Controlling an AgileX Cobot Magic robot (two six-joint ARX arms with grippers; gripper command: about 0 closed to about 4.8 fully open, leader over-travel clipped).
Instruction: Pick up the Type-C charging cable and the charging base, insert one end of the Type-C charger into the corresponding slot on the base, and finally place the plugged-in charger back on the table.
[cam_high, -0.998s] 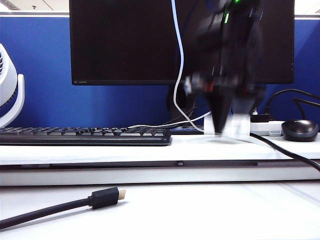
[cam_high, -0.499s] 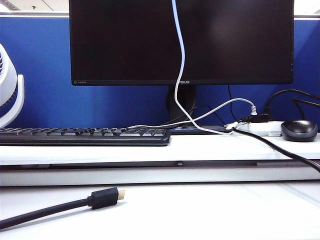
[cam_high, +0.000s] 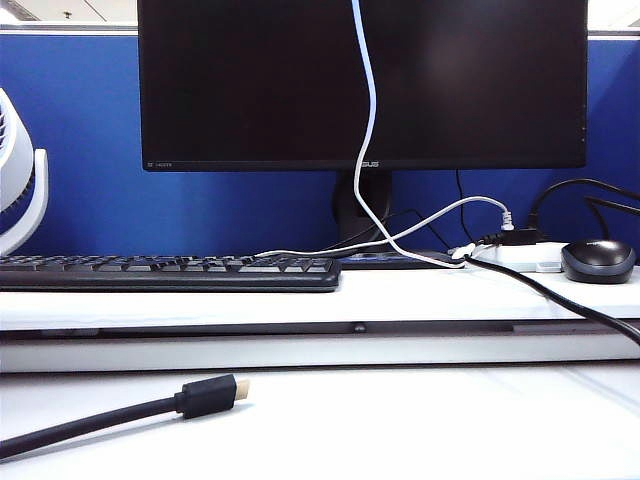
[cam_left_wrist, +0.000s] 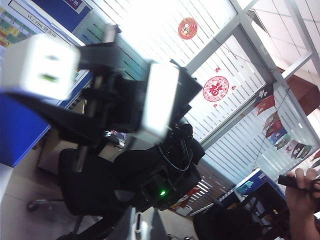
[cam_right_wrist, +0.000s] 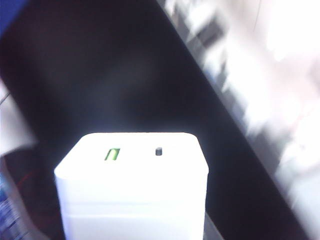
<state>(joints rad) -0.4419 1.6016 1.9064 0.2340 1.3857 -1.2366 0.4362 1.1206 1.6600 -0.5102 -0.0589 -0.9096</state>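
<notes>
The Type-C charging cable (cam_high: 363, 120) hangs as a thin white line from above the exterior view, down in front of the monitor to the ledge. Neither gripper shows in that view. In the left wrist view my left gripper (cam_left_wrist: 138, 227) is shut on the Type-C charging cable's plug end (cam_left_wrist: 138, 224), seen end-on between the grey fingers. Facing it in the air is the white charging base (cam_left_wrist: 40, 65), held by my right gripper (cam_left_wrist: 95, 80). In the right wrist view the charging base (cam_right_wrist: 132, 185) fills the jaws of my right gripper (cam_right_wrist: 132, 225), its port face with a green slot turned outward.
On the raised ledge (cam_high: 400, 295) sit a black keyboard (cam_high: 170, 272), a white power strip (cam_high: 530, 258) and a black mouse (cam_high: 598, 260), with the monitor (cam_high: 250, 80) behind. A black cable with a gold-tipped plug (cam_high: 210, 395) lies on the table (cam_high: 450, 420). A white fan (cam_high: 15, 180) stands at the left.
My right arm, blurred over the ledge with the white block a second ago, has lifted out of the exterior view. The hanging white cable has shifted slightly right.
</notes>
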